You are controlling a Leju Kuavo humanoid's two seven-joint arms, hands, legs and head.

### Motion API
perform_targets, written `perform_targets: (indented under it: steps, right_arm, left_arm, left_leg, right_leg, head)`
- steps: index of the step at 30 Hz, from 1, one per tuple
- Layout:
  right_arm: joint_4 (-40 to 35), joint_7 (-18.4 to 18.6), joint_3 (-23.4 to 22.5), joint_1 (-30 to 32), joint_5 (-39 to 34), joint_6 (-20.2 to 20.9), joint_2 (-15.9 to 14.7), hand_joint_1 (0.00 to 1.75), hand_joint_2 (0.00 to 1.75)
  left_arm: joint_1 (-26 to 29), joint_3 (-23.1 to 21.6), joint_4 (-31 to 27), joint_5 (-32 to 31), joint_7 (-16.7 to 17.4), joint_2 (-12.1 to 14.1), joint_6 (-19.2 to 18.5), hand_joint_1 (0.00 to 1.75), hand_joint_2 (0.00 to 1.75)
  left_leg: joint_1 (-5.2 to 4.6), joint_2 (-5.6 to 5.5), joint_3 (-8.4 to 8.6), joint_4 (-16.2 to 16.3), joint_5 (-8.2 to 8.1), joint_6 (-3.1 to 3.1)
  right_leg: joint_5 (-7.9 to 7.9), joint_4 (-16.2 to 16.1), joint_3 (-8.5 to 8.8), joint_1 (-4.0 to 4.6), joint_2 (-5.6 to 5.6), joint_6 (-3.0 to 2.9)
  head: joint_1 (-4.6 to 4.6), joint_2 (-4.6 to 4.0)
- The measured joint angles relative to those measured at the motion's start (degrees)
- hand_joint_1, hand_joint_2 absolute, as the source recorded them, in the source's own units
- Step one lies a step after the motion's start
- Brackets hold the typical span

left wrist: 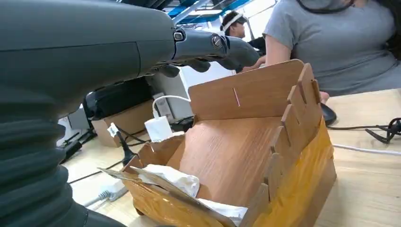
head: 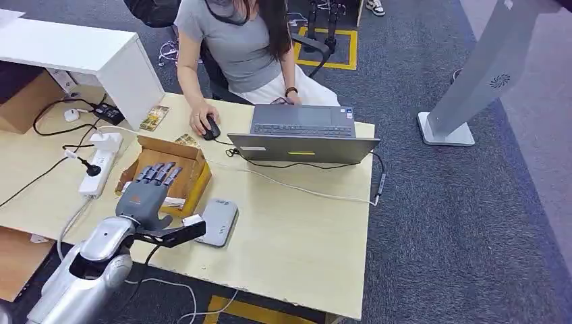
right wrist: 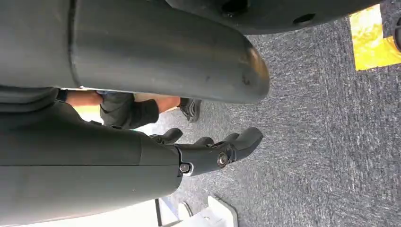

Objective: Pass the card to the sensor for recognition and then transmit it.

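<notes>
- Left robot hand [head: 150,190] hovers over the cardboard box [head: 195,177] at the worktop's [head: 297,229] nine o'clock, fingers spread, grasping nothing.
- No card picked out; I can spot some behind the box.
- Grey sensor [head: 217,221] untouched at the box's four o'clock.
- Right robot hand [right wrist: 213,151] hangs loosely curled, empty; everything remains.

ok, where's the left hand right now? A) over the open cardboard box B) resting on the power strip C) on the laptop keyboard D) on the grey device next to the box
A: in the head view the left hand reaches over the open cardboard box, and the left wrist view looks into that box under its fingers.
</notes>
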Motion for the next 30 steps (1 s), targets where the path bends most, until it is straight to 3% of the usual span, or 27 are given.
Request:
perform_targets:
  steps: [30]
  right_arm:
    - [-0.5, 0.3, -4.3, 0.0, 5.3, 1.4, 0.4, 0.00, 0.00]
  left_arm:
    - [-2.9, 0.2, 4.2, -0.4, 3.0, 0.4, -0.2, 0.00, 1.75]
  left_leg:
    - [0.00, -0.01, 0.00, 0.0, 0.01, 0.00]
  right_leg:
    - [0.00, 0.0, 0.02, 0.00, -0.01, 0.00]
  head:
    - [0.00, 0.00]
